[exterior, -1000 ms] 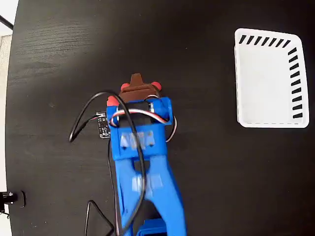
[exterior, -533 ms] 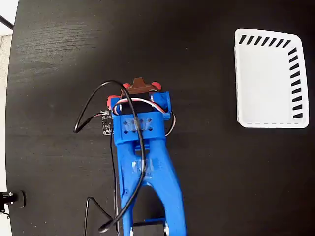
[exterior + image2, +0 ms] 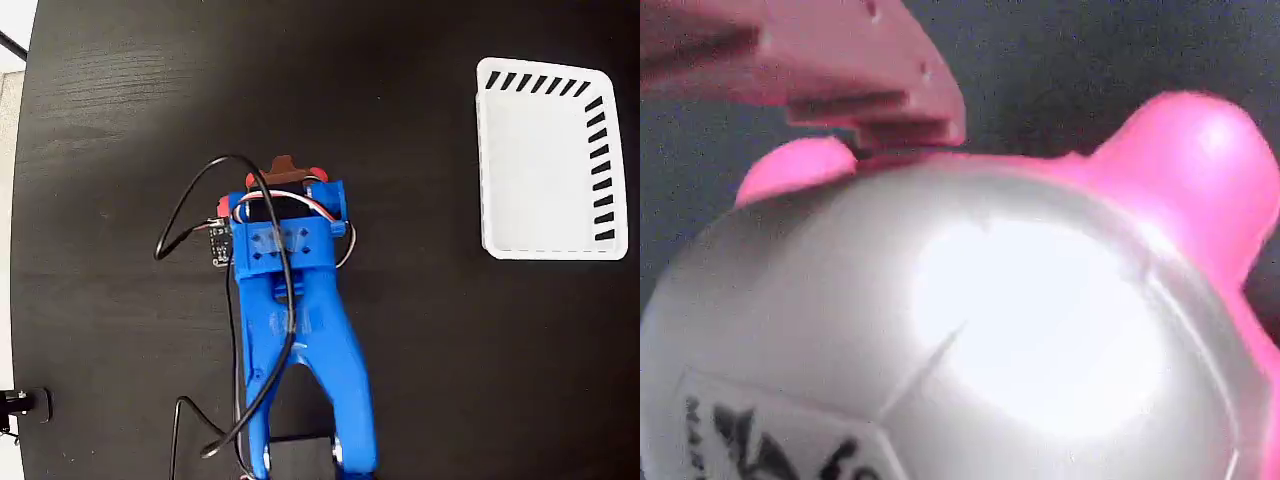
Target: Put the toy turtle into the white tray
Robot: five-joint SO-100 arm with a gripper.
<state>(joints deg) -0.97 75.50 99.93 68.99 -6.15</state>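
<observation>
Gripper (image 3: 281, 172) down over the toy turtle (image 3: 970, 350) near the middle of the black table (image 3: 420, 380), one finger (image 3: 830, 70) pressed against the far rim of the shell in the wrist view; second finger hidden, so grip cannot be told. Only red bits of the turtle peeking out beside the blue arm (image 3: 295, 330) in the fixed view; white tray (image 3: 545, 160) well apart at upper right, holding nothing.
</observation>
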